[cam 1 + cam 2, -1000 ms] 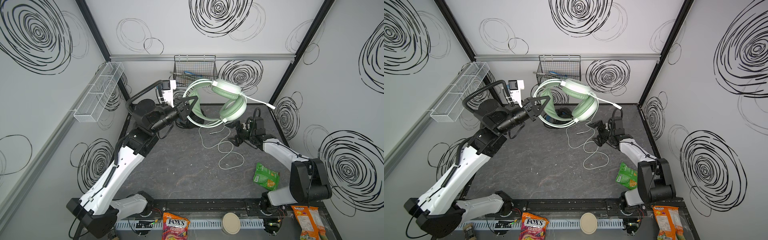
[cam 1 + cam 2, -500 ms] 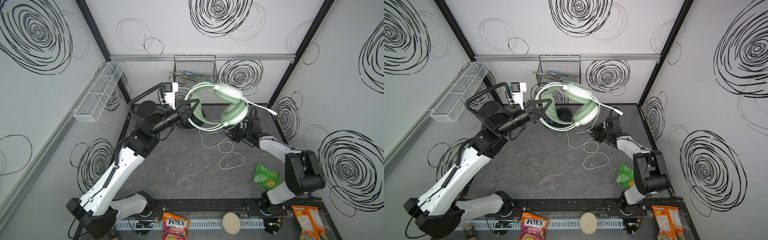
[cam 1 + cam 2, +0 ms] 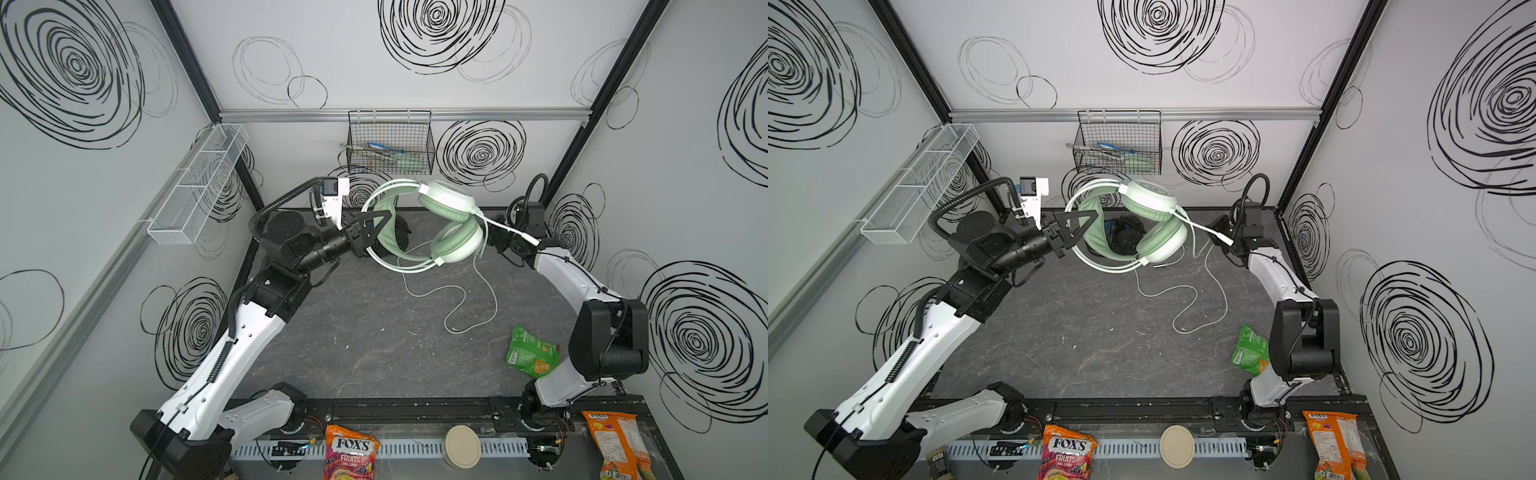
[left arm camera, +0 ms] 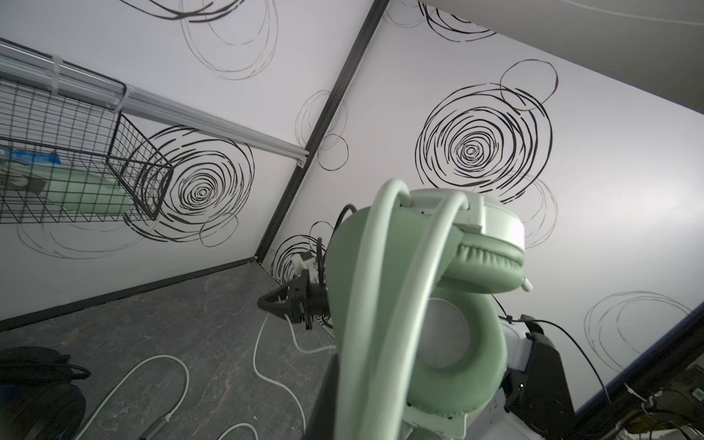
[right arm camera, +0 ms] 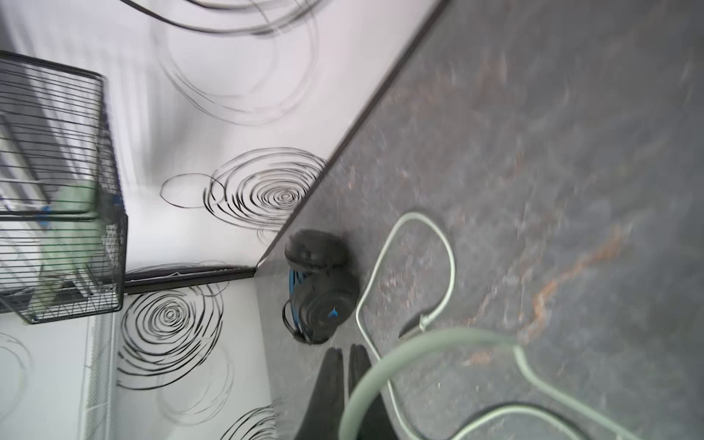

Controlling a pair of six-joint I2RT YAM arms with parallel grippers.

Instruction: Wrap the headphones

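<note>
Pointing cups rightward, mint headset (image 3: pixel 446 201), axis L-R.

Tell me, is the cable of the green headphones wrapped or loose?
Loose, not wrapped. The pale cable hangs from the raised mint-green headphones and lies in open loops on the table.

The mint-green headset (image 3: pixel 446 203) hung clear of the table toward the back, its twin pale bands arched into an upright hoop and its two padded cups pressed together, one above the other. Its pale cable (image 5: pixel 449 335) trailed down in loose loops across the dark tabletop. The black headset (image 5: pixel 324 301), blue at the band, lay folded on the table by the back wall, beneath the green one.
</note>
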